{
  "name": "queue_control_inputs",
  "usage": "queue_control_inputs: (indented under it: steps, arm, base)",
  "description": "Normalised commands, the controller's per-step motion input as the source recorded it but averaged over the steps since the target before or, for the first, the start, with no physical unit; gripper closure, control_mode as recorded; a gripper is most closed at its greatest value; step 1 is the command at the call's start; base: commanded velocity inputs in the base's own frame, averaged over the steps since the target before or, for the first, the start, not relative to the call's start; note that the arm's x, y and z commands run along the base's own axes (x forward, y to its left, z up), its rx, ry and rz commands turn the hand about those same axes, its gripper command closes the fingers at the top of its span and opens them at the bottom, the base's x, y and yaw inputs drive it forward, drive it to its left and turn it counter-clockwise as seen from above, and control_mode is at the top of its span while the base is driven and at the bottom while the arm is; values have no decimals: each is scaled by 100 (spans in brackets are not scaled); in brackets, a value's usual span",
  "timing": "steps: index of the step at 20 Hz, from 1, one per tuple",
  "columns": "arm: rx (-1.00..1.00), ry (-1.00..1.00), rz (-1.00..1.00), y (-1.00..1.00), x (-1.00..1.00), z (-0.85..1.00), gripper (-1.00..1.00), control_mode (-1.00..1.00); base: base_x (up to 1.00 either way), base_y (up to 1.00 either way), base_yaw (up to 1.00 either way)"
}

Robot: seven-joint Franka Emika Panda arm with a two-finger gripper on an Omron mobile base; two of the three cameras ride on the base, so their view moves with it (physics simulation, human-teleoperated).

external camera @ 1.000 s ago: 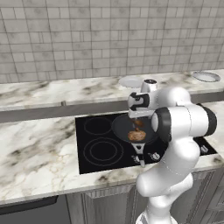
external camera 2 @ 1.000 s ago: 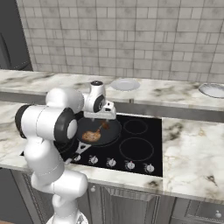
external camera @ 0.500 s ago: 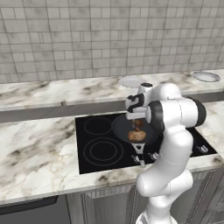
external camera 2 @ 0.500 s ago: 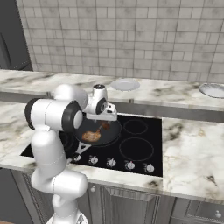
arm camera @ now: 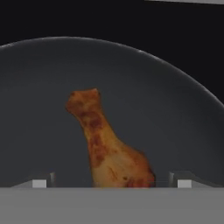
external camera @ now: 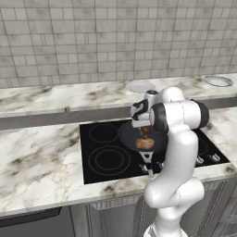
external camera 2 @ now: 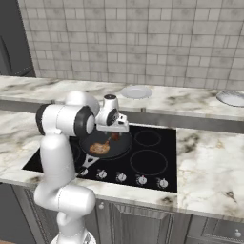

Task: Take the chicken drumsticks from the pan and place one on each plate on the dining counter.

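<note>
Orange-brown drumstick (external camera: 144,143) lies in the pan (external camera: 128,135) on the cooktop, just below the gripper (external camera: 140,124), in the left base view. From the right base view, a drumstick (external camera 2: 98,148) sits under the gripper (external camera 2: 116,131), both plates (external camera 2: 136,91) far beyond on the dining counter (external camera 2: 190,102). Through the hand view, wide-open fingertips (arm camera: 40,182) flank the drumstick's (arm camera: 107,146) thick end, its long axis running away from the fingers. No writing shows.
</note>
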Motion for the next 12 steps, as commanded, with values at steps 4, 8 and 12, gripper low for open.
queue_control_inputs:
  steps: [4,8,12]
  arm:
    - [-4,2,0,-3,16,-19,-100,-100]
    - [-4,3,0,-4,0,-11,-100,-100]
    - [-4,1,0,0,0,-9,-100,-100]
  base:
    - [0,0,0]
    - [0,0,0]
    - [0,0,0]
